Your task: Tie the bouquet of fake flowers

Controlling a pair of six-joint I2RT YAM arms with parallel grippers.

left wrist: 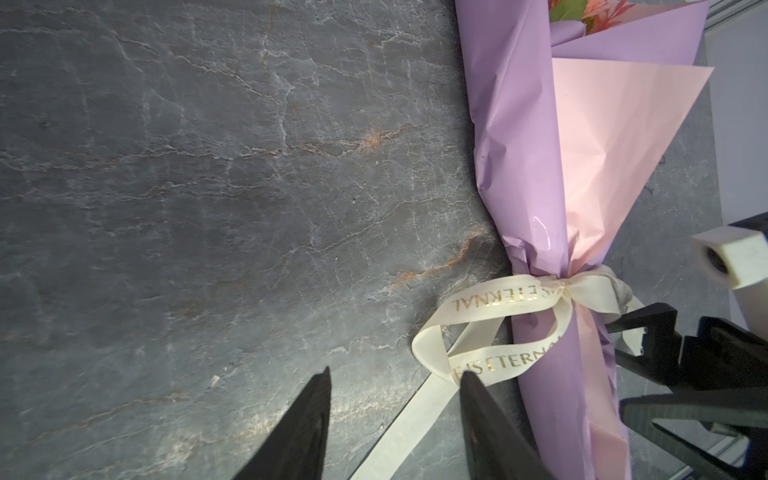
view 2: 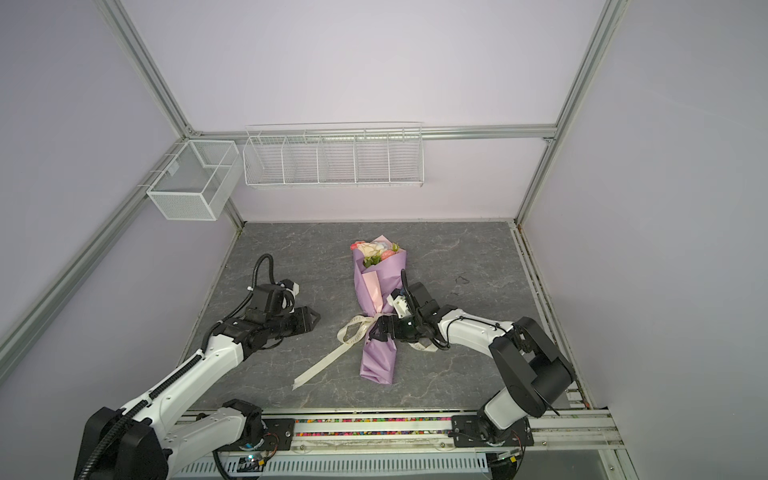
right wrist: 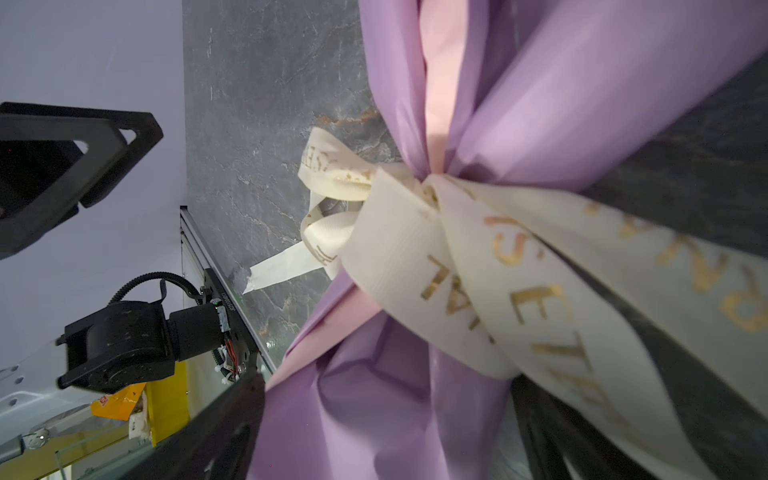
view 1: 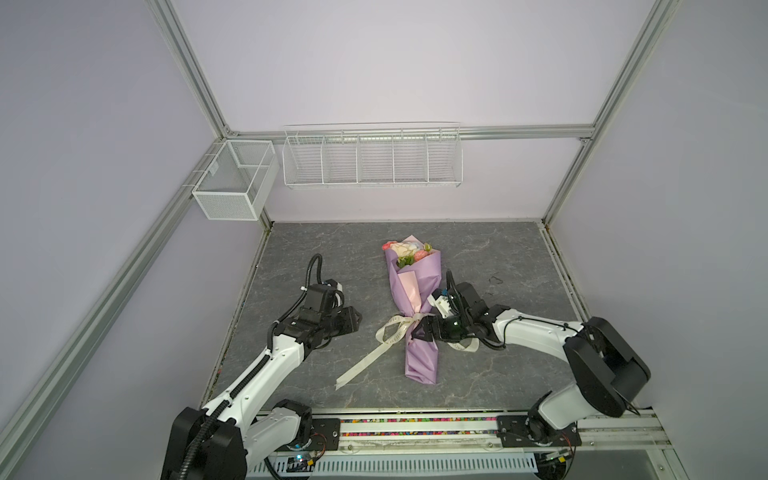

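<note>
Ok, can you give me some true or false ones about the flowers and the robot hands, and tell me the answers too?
1. The cream ribbon is tied around the wrapped bouquet. True.
2. The left gripper is gripping the ribbon. False: it is off to the side, jaws apart, holding nothing.
3. The bouquet lies flat on the table. True.
4. The wrapping paper is green. False: it is lilac with pink.
5. The right gripper is at the ribbon's knot. True.
</note>
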